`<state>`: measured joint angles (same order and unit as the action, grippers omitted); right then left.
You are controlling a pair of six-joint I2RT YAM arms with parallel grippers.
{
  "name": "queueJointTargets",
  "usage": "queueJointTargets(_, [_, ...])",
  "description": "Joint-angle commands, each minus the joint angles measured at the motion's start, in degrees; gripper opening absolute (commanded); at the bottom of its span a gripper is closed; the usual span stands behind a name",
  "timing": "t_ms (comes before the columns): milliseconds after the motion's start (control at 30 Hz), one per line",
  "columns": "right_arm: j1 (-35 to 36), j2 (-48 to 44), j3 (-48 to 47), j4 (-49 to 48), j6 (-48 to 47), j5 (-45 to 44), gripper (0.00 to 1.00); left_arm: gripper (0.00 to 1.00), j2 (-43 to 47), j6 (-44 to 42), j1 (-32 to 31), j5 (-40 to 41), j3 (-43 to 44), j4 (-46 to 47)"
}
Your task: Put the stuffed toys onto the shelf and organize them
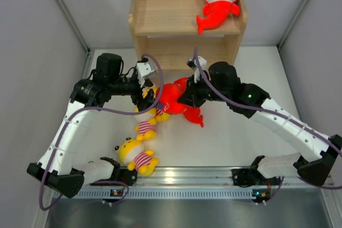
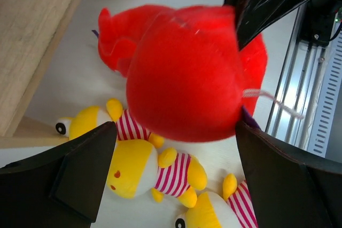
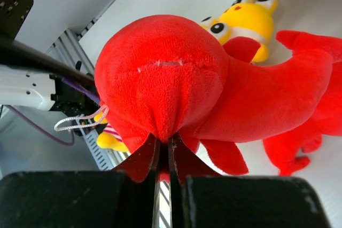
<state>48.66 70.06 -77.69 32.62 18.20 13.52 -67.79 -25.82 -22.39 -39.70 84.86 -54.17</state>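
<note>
**One shark shelved, five toys waiting**

My right end effector [image 3: 163, 150] is clenching a fold of plush on a red shark [image 3: 176, 89], its jaws pressed almost together on the fabric. My left end effector [image 2: 175, 132] is standing released, its fingers straddling that same shark without gripping it. The shark is hanging high over the counter [image 1: 240, 142]. What I am taking for a second shark [image 3: 291, 153] is lying below it at 4 o'clock, and three yellow creatures [image 1: 136, 156] are trailing away toward 7 o'clock.

The shelf [image 1: 160, 17] is standing at 12 o'clock, close behind the pile. Its top tier is carrying one shelved shark [image 1: 219, 1] at the 3 o'clock end; the lower tier is showing no toy where I can see in. I am judging the job barely begun: one toy placed, five left.
</note>
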Motion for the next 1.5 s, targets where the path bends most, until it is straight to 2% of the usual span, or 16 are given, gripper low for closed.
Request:
queueJointTargets(0, [2.5, 3.2, -5.6, -4.3, 2.7, 2.0, 0.0, 0.99, 0.2, -3.9, -1.9, -2.7, 2.9, -0.7])
queueJointTargets(333, [3.3, 6.8, -13.9, -5.6, 3.5, 4.4, 0.0, 0.96, -0.9, -10.0, -4.4, -4.2, 2.4, -2.7])
queueJointTargets(400, [3.4, 6.8, -14.4, -5.9, 3.5, 4.8, 0.0, 0.71, -1.7, -9.3, -4.5, -3.8, 2.8, -2.6])
queueJointTargets(433, [3.5, 6.7, -14.5, -6.4, 3.4, 6.3, 0.0, 0.27, -2.1, -8.7, -4.7, -3.9, 3.0, -2.5])
queueJointTargets(467, [3.7, 6.7, -14.4, -7.7, 3.2, 7.4, 0.03, 0.0, -2.4, -7.9, -4.8, -3.9, 3.6, -2.5])
queueJointTargets(533, [4.0, 5.8, -13.5, -9.2, 1.9, 9.9, 0.26, 0.0, -3.2, -4.3, -4.8, -4.4, 6.0, -2.4])
queueJointTargets(567, [4.5, 5.1, -13.0, -9.4, -1.5, 10.5, 0.59, 0.0, -3.2, -2.2, -4.7, -4.5, 6.9, -1.1])
queueJointTargets(600, [4.7, 3.3, -11.6, -9.2, -4.7, 11.3, 0.73, 0.0, -3.2, 3.7, -4.5, -4.6, 8.5, 0.1])
queueJointTargets(767, [4.9, -11.1, 4.4, -14.1, -33.1, -3.0, 0.94, 0.0, -2.8, 13.4, 0.0, -11.2, 13.9, 2.8])
queueJointTargets(800, [4.9, -16.7, 12.0, -18.9, -37.5, -6.2, 0.96, 0.0, -2.6, 14.7, 0.0, -12.2, 14.5, 3.0])
queueJointTargets(833, [4.9, -19.4, 15.8, -21.5, -46.6, -7.1, 0.98, 0.0, -2.5, 15.4, 0.2, -14.9, 15.0, 3.0])
queueJointTargets(933, [4.8, -25.4, 25.3, -28.4, -61.5, -7.4, 0.99, 0.0, -1.5, 16.7, 0.2, -19.3, 14.7, 3.0])
queueJointTargets(1133, [4.6, -18.2, 19.1, -25.7, -72.6, -10.2, 0.99, 0.0, 0.6, 18.4, 0.3, -26.5, 11.6, 3.1])
queueJointTargets(1300, [4.7, -12.9, 15.6, -27.1, -74.9, -7.9, 0.99, 0.0, 1.7, 18.8, 0.3, -29.0, 10.9, 3.1])
queueJointTargets(1433, [4.5, -12.3, 15.8, -30.5, -68.9, -1.0, 0.98, 0.0, 1.7, 19.0, 0.3, -29.6, 10.7, 3.0])
queueJointTargets(1467, [4.7, -12.4, 15.8, -30.9, -67.3, 1.1, 0.94, 0.0, 1.6, 18.9, 0.3, -29.6, 10.7, 3.1])
